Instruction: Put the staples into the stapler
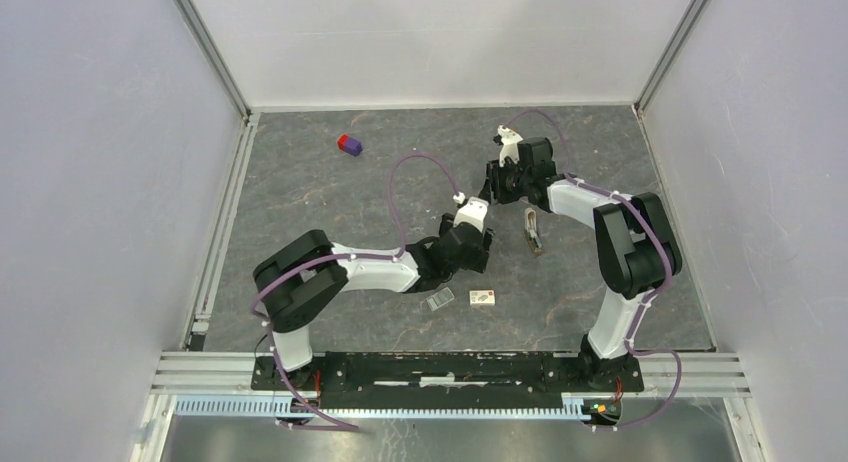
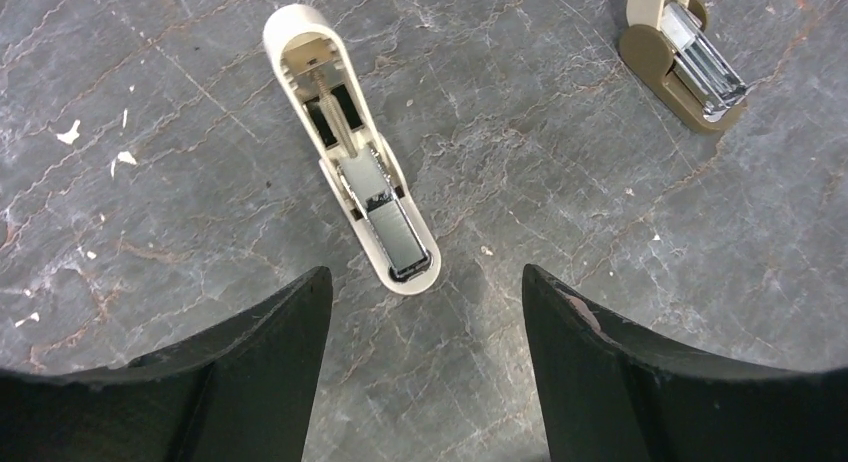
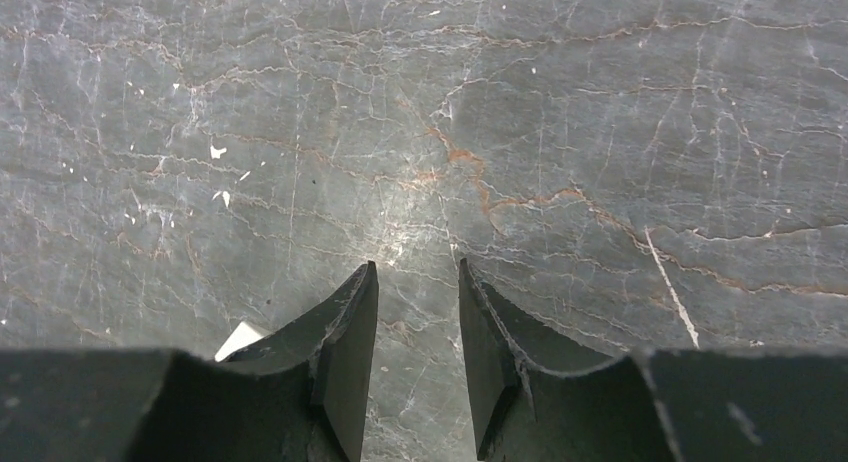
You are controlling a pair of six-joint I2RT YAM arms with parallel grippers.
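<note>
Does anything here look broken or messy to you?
Yes. The stapler lies splayed open, its metal inside facing up, and a second beige piece holding a metal channel sits apart from it; whether it belongs to the stapler I cannot tell. Small white flecks litter the table.

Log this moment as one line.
stapler: lying open on table | left claw: open, empty, just short of stapler | right claw: slightly open, empty, over table
</note>
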